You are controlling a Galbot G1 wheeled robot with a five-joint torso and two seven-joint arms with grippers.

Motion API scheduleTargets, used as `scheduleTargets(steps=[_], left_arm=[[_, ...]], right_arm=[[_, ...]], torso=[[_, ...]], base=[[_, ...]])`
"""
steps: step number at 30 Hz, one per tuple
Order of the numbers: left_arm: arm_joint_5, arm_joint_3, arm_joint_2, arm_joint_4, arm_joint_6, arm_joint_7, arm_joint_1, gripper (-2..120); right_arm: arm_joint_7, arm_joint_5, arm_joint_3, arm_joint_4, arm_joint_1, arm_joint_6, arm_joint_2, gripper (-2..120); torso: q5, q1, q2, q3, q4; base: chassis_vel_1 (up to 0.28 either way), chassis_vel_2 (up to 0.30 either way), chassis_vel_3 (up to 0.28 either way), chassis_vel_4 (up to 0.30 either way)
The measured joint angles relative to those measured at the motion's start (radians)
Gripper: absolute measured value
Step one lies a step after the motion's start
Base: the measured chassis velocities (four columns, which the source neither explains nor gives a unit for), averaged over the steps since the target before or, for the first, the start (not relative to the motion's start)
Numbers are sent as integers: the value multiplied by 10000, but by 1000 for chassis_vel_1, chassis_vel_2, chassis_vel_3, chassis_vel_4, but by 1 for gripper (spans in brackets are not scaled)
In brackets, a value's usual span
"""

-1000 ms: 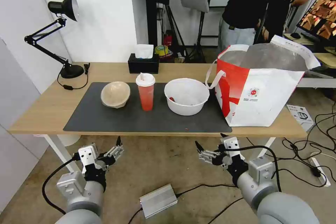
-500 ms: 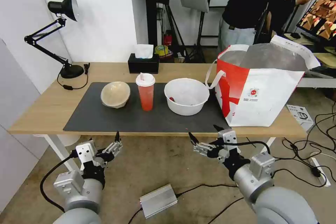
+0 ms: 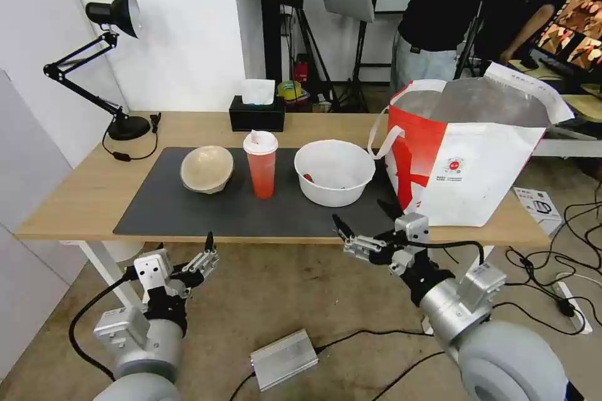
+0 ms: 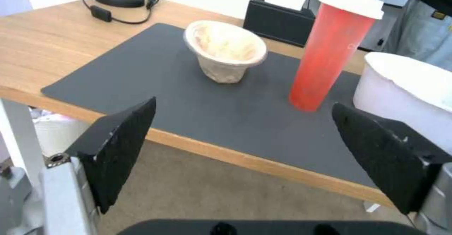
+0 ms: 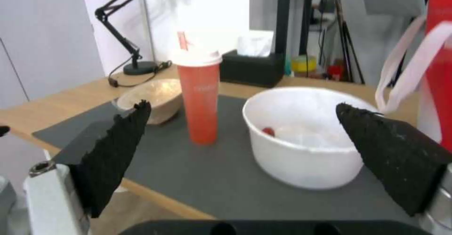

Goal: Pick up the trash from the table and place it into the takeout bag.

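Jaws of the right gripper and left gripper gape empty, lower frame, before the surface bearing white bowl, red cup and takeout bag.

The table carries a grey mat (centred), a lamp, a tissue box and the bag. The bag overlaps the mat's right end.

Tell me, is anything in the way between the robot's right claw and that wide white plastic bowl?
Nothing visible stands between them. The right gripper, fingers open, hangs at the table's front edge, facing the wide white plastic bowl across bare dark grey mat. The tall red drink cup stands off to the bowl's left, and the white-and-red takeout bag to its right.
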Motion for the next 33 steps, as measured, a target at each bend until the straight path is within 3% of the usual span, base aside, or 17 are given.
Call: scheduleTargets(steps=[13,19,22,33], left_arm=[[-14,0,-19,-1,-33,44,-63,100],[-21,16,-75,39,-56,109,-109,100],[-17,33,-95,57,-57,112,-111,100],[-9,16,-138,159,-72,145,-163,100]], right_arm=[[-325,1023,-141,-553,1920,445,-1593,100],[-425,2062,-866,-1008,3889,419,-2428,100],[-489,2213,-1034,-1099,4186,411,-2533,100],[-1802,2876,-3676,-2884,7769,369,-2854,100]], torso=[[-1,0,0,0,-1],[-2,0,0,0,1],[-1,0,0,0,1],[-2,0,1,0,2]], base=[[0,0,0,0],[0,0,0,0],[0,0,0,0],[0,0,0,0]])
